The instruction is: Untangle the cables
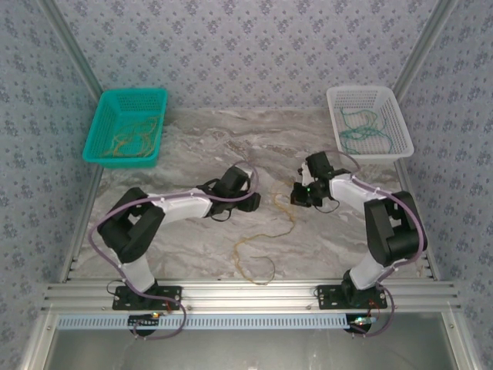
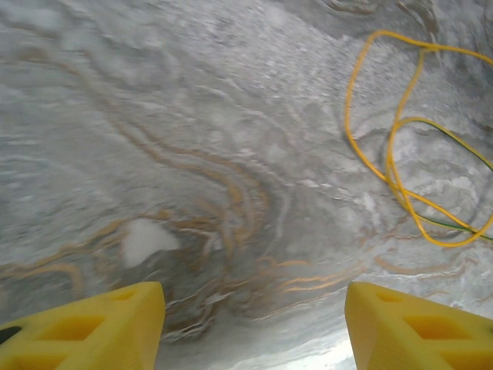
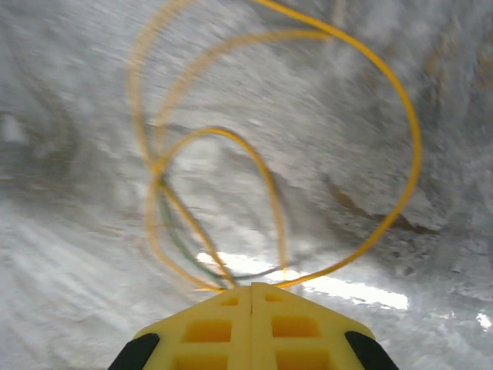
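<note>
A loose tangle of cables (image 1: 266, 235) lies on the marble table between the two arms: orange-tan loops with a thin dark green strand among them. My right gripper (image 3: 250, 291) is shut, and yellow loops (image 3: 400, 100) and the green strand (image 3: 181, 239) run out from its tip. In the top view the right gripper (image 1: 299, 194) sits at the upper end of the tangle. My left gripper (image 2: 254, 331) is open above bare marble with nothing between its fingers, and the cables (image 2: 397, 154) lie to its upper right. From above, the left gripper (image 1: 253, 202) is left of the tangle.
A teal basket (image 1: 100, 127) at the back left holds orange-tan strands. A white basket (image 1: 400, 127) at the back right holds green strands. Patterned walls close in the table on three sides, and an aluminium rail (image 1: 246, 293) runs along the near edge.
</note>
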